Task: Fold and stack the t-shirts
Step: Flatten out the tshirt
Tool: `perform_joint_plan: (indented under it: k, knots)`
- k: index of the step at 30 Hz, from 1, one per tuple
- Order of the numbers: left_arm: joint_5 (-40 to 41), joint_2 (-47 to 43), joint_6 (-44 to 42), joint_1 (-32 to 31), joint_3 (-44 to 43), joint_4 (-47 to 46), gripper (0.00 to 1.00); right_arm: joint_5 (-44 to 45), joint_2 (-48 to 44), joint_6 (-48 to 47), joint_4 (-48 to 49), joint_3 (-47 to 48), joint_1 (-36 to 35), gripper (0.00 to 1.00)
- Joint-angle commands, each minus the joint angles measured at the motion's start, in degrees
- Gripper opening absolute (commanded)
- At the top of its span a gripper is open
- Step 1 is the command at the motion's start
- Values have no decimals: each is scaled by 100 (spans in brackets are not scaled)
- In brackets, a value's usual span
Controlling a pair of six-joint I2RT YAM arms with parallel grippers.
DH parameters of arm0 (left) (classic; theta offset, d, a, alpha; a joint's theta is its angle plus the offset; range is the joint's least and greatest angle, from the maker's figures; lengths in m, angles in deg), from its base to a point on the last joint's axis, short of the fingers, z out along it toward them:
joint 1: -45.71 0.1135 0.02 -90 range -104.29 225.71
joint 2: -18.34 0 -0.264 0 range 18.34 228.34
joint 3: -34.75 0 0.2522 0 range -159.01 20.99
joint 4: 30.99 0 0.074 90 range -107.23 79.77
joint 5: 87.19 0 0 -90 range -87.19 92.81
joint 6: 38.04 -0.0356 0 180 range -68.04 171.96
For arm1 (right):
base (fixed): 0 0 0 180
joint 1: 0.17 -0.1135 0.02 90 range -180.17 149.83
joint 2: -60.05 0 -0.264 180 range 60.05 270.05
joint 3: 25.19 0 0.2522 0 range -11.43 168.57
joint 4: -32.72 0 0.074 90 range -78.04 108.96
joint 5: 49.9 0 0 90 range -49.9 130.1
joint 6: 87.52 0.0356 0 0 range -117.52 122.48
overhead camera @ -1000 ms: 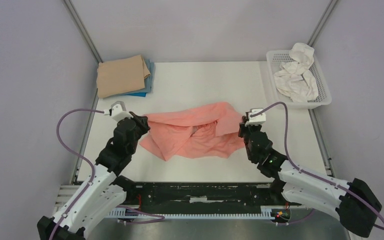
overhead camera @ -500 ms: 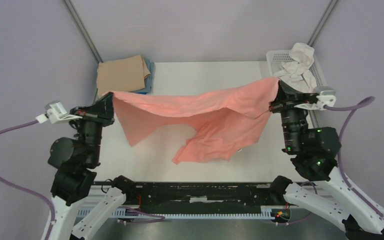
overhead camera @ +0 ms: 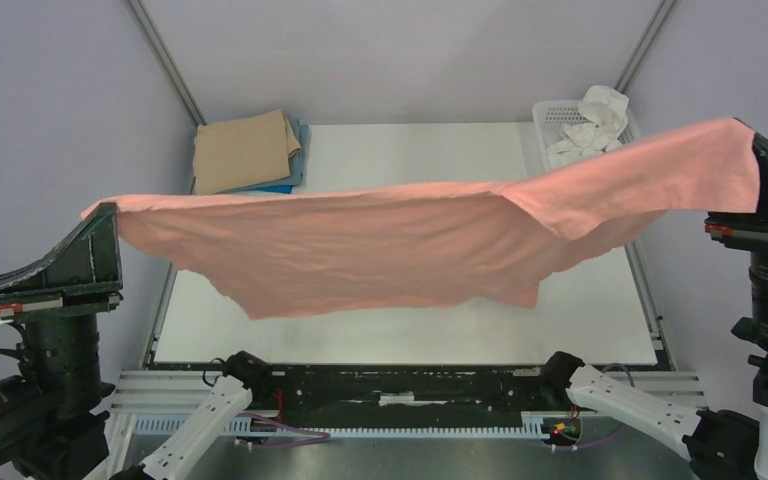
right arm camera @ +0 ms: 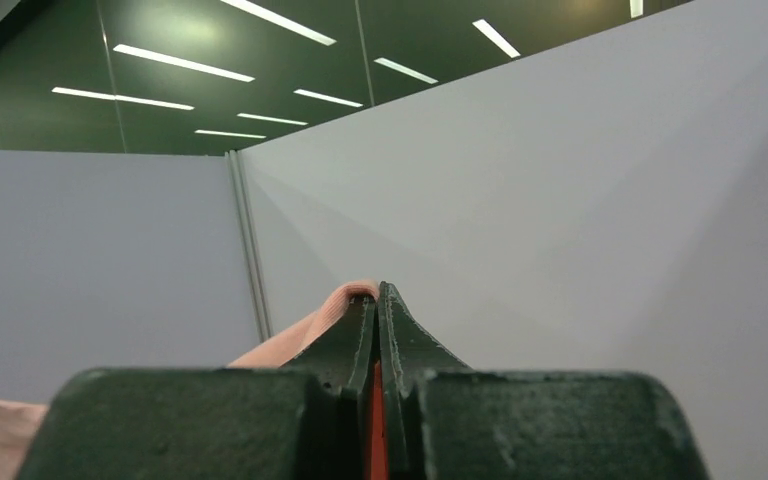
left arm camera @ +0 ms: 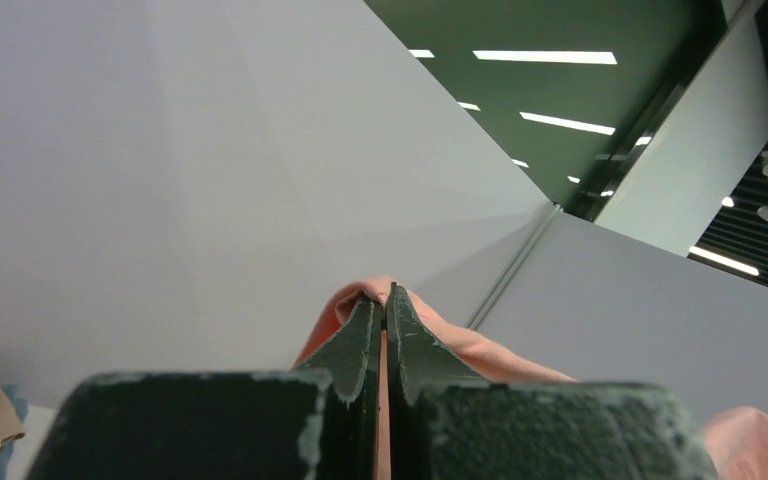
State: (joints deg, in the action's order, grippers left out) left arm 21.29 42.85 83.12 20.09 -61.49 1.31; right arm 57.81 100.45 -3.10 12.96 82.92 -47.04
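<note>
1. A salmon-pink soft cloth t-shirt (overhead camera: 390,250) hangs in the air as one wide sheet. It is stretched between the two tools and held well above the white bench (overhead camera: 410,150).
2. The left tool (overhead camera: 112,208) is clamped tight on the shirt's left end. In the left wrist view its two dark fingers meet with only a thin strip of pink cloth between them, and more cloth bulges past the tips.
3. The right tool (overhead camera: 757,142) is closed just as firmly on the shirt's right end, which sits higher in the top view than the left end. The right wrist view shows pink cloth pinched between the meeting fingers and spilling to their left.
4. The shirt's upper edge runs nearly taut from tool to tool. Its lower edge sags in an uneven curve, with a looser flap hanging right of centre.
5. A folded tan cloth t-shirt (overhead camera: 243,150) lies at the far left corner of the bench, on top of a bright blue t-shirt (overhead camera: 278,187) that shows only along its edges. Both lie beyond the hanging shirt.
6. A white plastic mesh basket (overhead camera: 550,112) stands at the far right corner and holds crumpled white cloth (overhead camera: 595,105). In the top view the raised shirt hides the basket's near part.
</note>
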Motion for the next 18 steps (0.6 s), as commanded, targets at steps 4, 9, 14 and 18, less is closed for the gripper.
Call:
perform_joint_plan:
  k: [4, 9, 14, 18]
  knots:
    - [-95, 232, -149, -6, -285, 339, 2, 232, 184, -258, -413, 300, 11, 0]
    - [281, 605, -147, -5, -42, 322, 2, 1327, 502, -553, -138, 28, -1, 0]
    - [1369, 1556, -367, -6, 535, 84, 2, 3355, 1292, -1374, 715, -728, -8, 0]
    - [2224, 3126, -275, 70, 889, 123, 2, 3692, 1839, -1608, 1676, -1754, 733, 0]
